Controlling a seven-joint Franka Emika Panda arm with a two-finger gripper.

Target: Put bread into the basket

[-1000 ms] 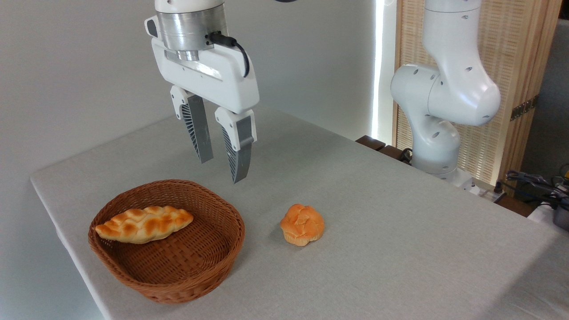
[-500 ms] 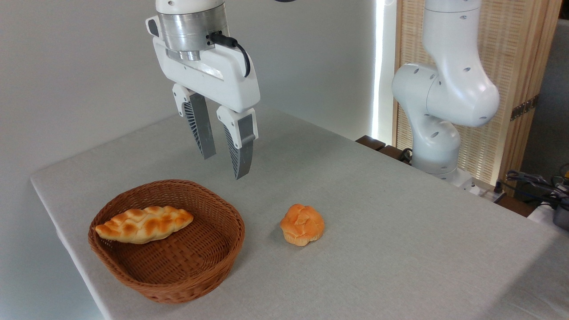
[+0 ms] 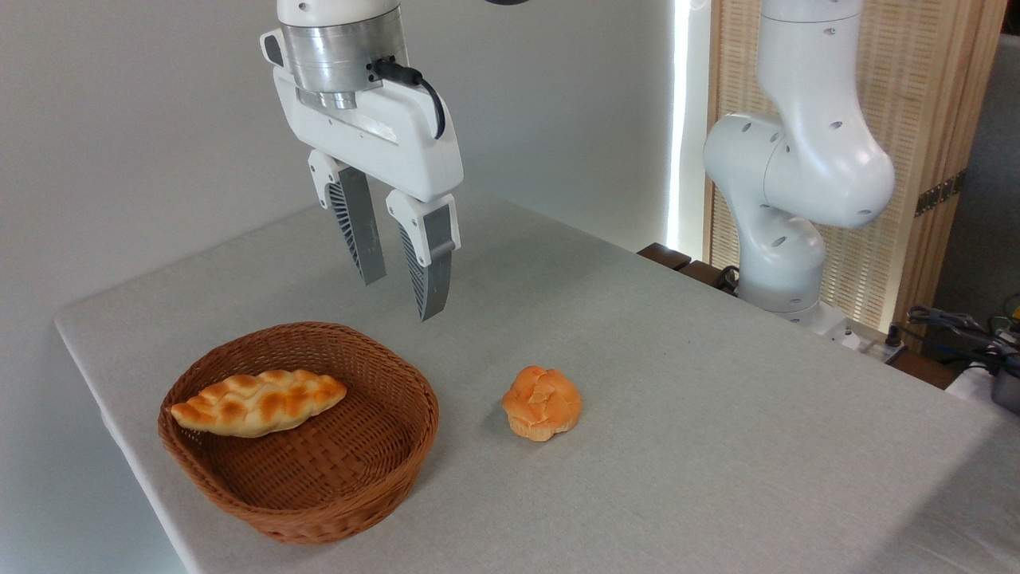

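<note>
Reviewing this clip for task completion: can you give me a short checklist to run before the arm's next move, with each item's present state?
1. Braided loaf inside the basket: ok, though its left tip lies on the rim.
2. Gripper empty: ok, fingers apart with nothing between them.
3. Gripper clear of the basket: ok, it hangs above the far rim.
4. Round bun outside the basket, on the table: ok.
5. Loaf settled and stable: ok.
</note>
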